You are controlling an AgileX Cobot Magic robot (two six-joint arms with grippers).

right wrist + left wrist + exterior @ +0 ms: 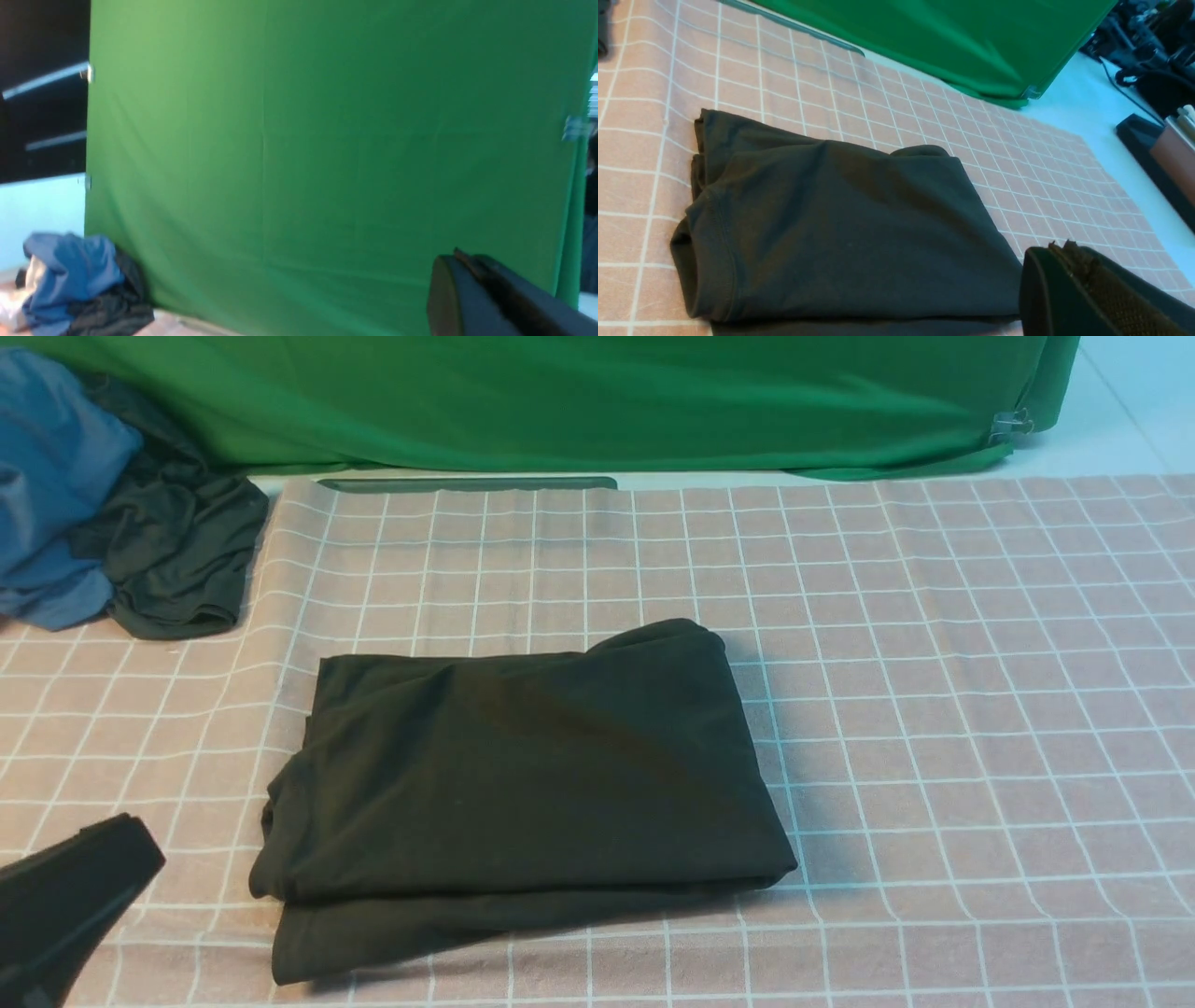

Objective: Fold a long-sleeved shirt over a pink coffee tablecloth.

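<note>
Shirt (pixel 523 784) folded on pink tablecloth (pixel 934 709), print hidden; both hands closed, empty.

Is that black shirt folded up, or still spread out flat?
Folded. The shirt lies as a compact, layered rectangle on the pink cloth, stacked edges showing along its left side, no sleeves sticking out.

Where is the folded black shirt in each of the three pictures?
Front view: the long-sleeved shirt lies folded in the middle, on the pink coffee tablecloth.
Left wrist view: it fills the lower middle, beside the left gripper.
Right wrist view: not in it.
Shared landmark: the green cloth shows in all three.
</note>
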